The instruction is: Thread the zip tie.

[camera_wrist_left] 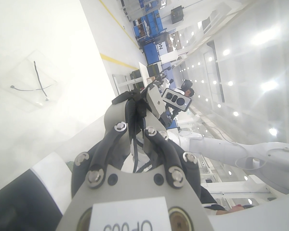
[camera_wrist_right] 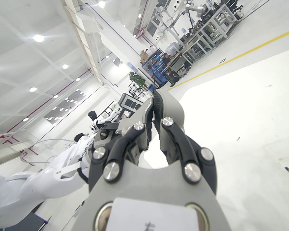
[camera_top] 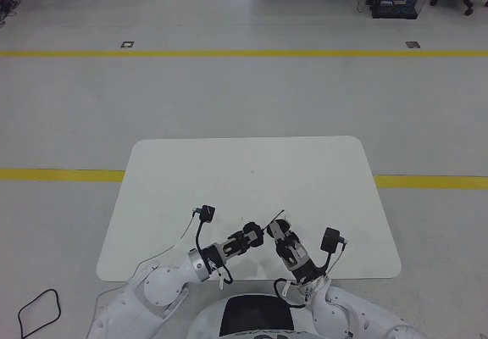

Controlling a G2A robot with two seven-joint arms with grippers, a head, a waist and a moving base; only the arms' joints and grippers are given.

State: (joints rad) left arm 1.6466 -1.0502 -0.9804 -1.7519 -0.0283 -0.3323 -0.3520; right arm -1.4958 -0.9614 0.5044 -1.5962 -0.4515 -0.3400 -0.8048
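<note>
Right gripper (camera_wrist_right: 155, 98) clamps the zip tie (camera_wrist_right: 153, 80) between its jaws, strap running lengthwise past them.

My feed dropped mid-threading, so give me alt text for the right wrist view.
The right gripper is shut on a thin black zip tie, whose tail pokes straight out beyond it. The white table lies off to one side.
</note>
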